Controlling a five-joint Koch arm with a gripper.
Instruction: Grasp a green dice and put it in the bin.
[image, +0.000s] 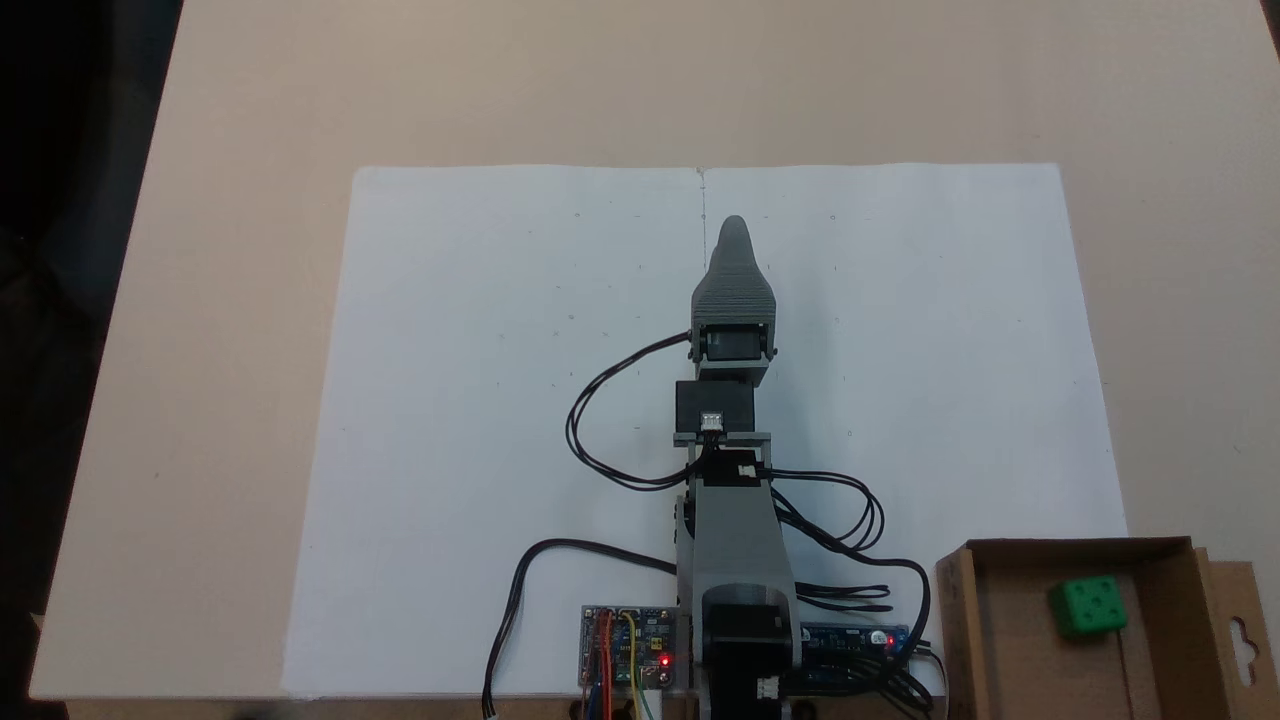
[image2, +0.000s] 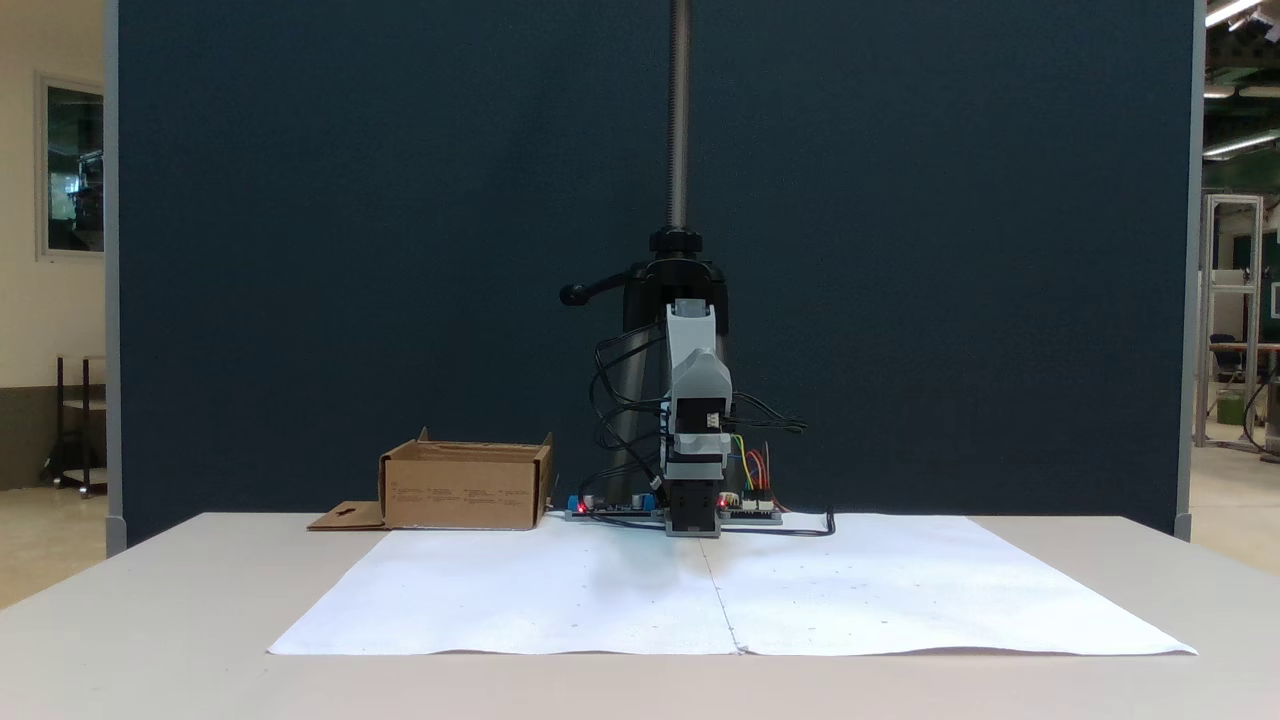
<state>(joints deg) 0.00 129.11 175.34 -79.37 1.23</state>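
Since the green dice already lies inside the bin at the tabletop's near right corner, little remains. It looks light, rigid and smooth, best pinched across opposite flat faces. Whether the gripper is spread, I cannot tell.

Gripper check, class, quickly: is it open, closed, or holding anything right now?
Gripper: cannot be told; its jaws line up in both fixed views. It holds nothing green: the green dice lies in the bin.

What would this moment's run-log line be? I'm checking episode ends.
green dice: in bin | gripper: state unclear, over paper | arm: stretched forward
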